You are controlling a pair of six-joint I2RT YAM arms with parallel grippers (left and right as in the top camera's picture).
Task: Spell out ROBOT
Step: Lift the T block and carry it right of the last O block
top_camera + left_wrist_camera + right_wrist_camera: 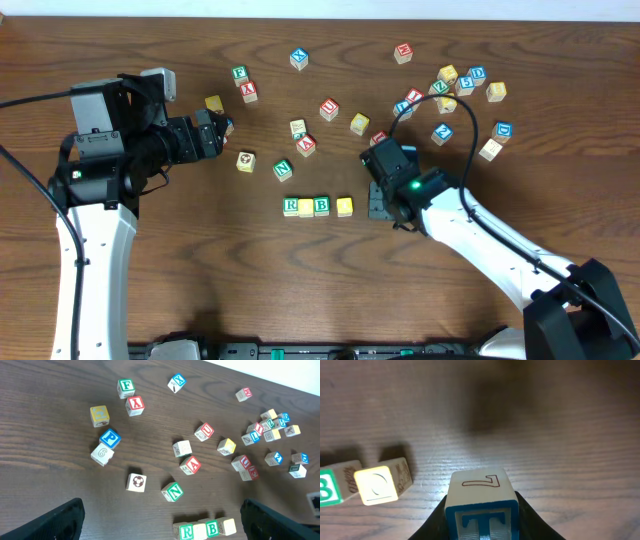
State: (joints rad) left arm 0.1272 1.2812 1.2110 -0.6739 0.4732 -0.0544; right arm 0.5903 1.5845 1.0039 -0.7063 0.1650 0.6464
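My right arm holds a blue T block beside the row of letter blocks on the counter.

The right jaws are clenched on the T block, which is held upright just right of the row's end, apart from the yellow block whose letter is washed out. It is lifted clear of the wood. The row reads R block, a pale block, B block, then that yellow block. My left jaws are released, fingers spread wide above scattered blocks.
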